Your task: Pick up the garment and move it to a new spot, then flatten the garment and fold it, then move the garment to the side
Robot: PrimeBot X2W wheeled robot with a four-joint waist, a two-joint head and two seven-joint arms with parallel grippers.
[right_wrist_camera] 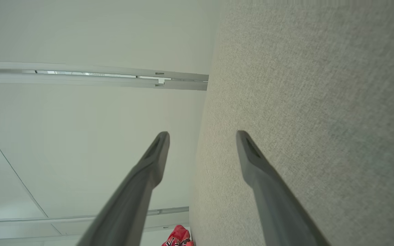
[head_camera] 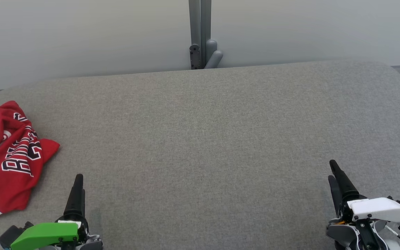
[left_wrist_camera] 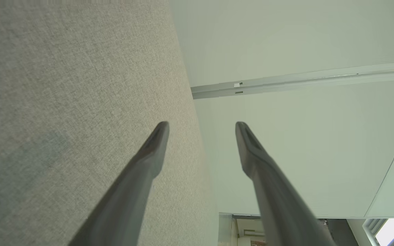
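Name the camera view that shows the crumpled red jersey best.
The head view: the crumpled red jersey lies at the left end of the grey fabric table, lettering visible, though the frame crops it. The right wrist view catches a small red scrap at its bottom edge. The left wrist view faces table fabric and wall.

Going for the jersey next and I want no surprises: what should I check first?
1. The jersey lies on the table, far left: ok.
2. The jersey is flat: not ok, crumpled.
3. The left fingers are apart and empty: ok.
4. The right fingers are apart and empty: ok.
5. Nothing lies between the left fingers and the jersey: ok.
6. The jersey sits fully on the table: cannot tell, the head view's edge cuts it off.
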